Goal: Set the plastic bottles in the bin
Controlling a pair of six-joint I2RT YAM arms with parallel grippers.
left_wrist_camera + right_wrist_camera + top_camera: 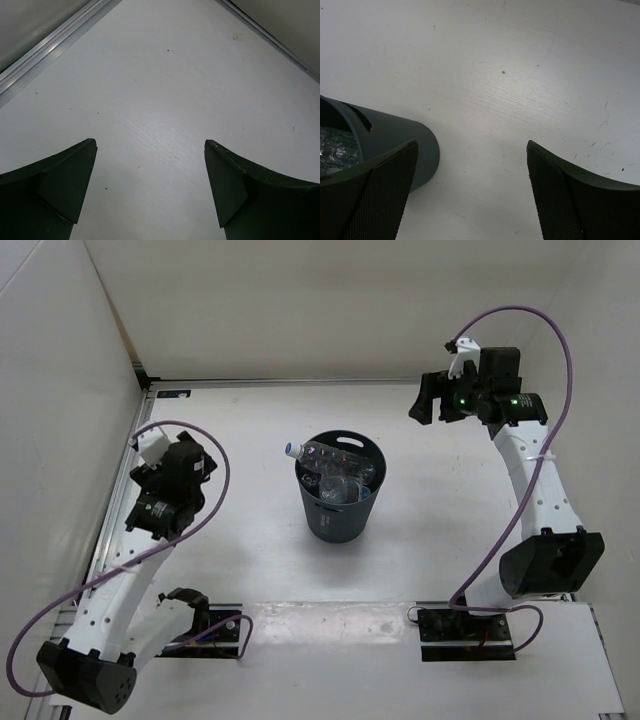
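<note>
The dark grey-blue bin (340,510) stands at the table's middle. Clear plastic bottles lie inside it; a long clear bottle (322,451) leans across the rim with its blue cap sticking out to the left. No orange bottle shows. My left gripper (200,468) is open and empty at the left, over bare table (150,145). My right gripper (428,400) is open and empty at the far right. In the right wrist view the bin (395,140) sits at the left edge with crinkled clear plastic (337,147) inside.
White walls close the table at the back and left, with a metal rail (120,510) along the left edge. Two black base mounts (465,632) sit at the near edge. A purple cable (545,320) loops above the right arm.
</note>
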